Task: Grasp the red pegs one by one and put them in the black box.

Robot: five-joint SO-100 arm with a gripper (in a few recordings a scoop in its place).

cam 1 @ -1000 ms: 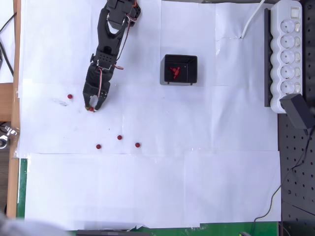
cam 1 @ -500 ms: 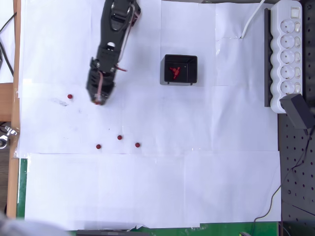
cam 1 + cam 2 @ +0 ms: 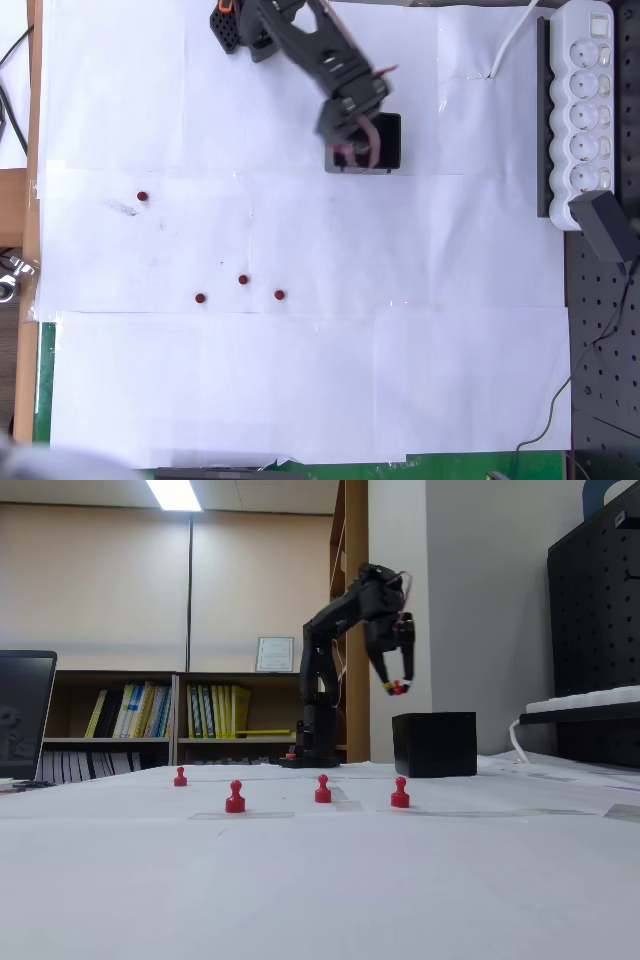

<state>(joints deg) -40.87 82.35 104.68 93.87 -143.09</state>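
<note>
The black box (image 3: pixel 389 141) stands on the white paper near the top centre, its left part covered by my black arm. My gripper (image 3: pixel 348 152) hangs over the box's left side. In the fixed view the gripper (image 3: pixel 397 688) is shut on a red peg (image 3: pixel 398 688), a little above the box (image 3: pixel 433 744) and over its left edge. Several red pegs stand on the paper: one at the far left (image 3: pixel 142 197) and three in a loose row (image 3: pixel 243 280) lower down. The fixed view has them upright in the foreground (image 3: pixel 323 790).
A white power strip (image 3: pixel 583 105) and a black adapter (image 3: pixel 605 225) lie along the right edge of the overhead view. The arm's base (image 3: pixel 240 20) sits at the top. White paper sheets (image 3: pixel 300 380) cover the table.
My gripper closed on the peg at the left, lifted it and swung right to above the black box. The other pegs have not moved.
</note>
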